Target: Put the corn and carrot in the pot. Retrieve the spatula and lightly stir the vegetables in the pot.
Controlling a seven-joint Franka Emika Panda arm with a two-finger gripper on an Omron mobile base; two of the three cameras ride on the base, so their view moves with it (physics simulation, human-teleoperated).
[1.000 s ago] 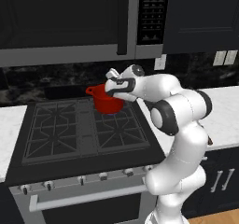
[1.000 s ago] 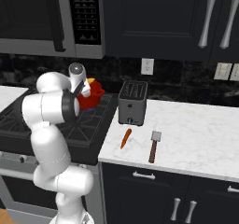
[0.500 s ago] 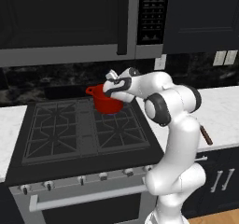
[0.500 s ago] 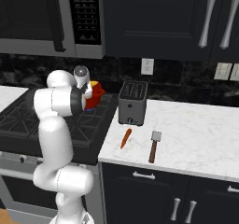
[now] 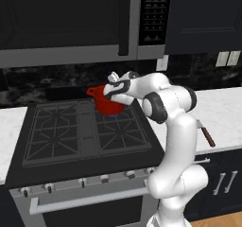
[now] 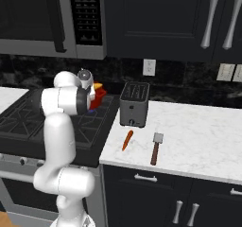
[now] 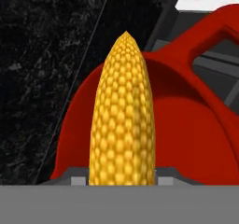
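Note:
My gripper (image 7: pixel 122 178) is shut on the yellow corn (image 7: pixel 122 120), which points away from the hand, just above the red pot (image 7: pixel 196 139). In the left base view the gripper (image 5: pixel 111 88) hangs over the pot (image 5: pixel 108 105) on the stove's back right burner. From the right side the corn (image 6: pixel 98 85) peeks out above the pot (image 6: pixel 99 99), behind my arm. The orange carrot (image 6: pixel 127 140) lies on the white counter in front of the toaster. Right of it lies the spatula (image 6: pixel 155 148), handle toward the front edge, also seen from the left (image 5: pixel 206 135).
A silver toaster (image 6: pixel 134 104) stands on the counter (image 6: pixel 198 131) right of the black stove (image 5: pixel 85 134). A microwave (image 5: pixel 71 22) and dark cabinets hang above. The dark backsplash is close behind the pot.
The arm's elbow has swung round and higher while the hand stays over the pot with the corn. Carrot and spatula have not moved.

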